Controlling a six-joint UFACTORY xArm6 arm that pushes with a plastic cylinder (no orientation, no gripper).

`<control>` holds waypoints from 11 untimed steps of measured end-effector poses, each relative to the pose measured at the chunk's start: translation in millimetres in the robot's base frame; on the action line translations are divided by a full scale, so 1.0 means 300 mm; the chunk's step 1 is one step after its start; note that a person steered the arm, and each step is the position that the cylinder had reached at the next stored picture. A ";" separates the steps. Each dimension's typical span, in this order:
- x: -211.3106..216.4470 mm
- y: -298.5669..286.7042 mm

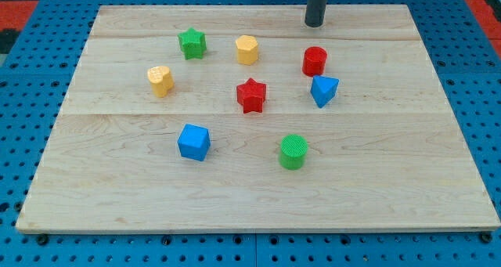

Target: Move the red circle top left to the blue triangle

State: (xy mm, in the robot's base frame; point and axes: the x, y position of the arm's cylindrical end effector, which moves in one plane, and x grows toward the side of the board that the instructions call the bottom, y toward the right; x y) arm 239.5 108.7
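The red circle (315, 61) stands on the wooden board at the view's upper right of centre. The blue triangle (323, 90) lies just below it and slightly to the right, nearly touching it. My tip (315, 23) is at the view's top, straight behind the red circle with a clear gap between them. It touches no block.
A red star (251, 95) lies left of the blue triangle. A yellow hexagon (246, 49), a green star (192, 43) and a yellow block (160, 81) are further left. A blue cube (194, 142) and a green cylinder (293, 152) sit lower down. The board (391, 181) rests on a blue pegboard.
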 end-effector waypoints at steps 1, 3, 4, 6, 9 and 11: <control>0.006 -0.003; 0.026 0.144; 0.257 0.319; 0.248 0.110; 0.253 0.089; 0.254 -0.134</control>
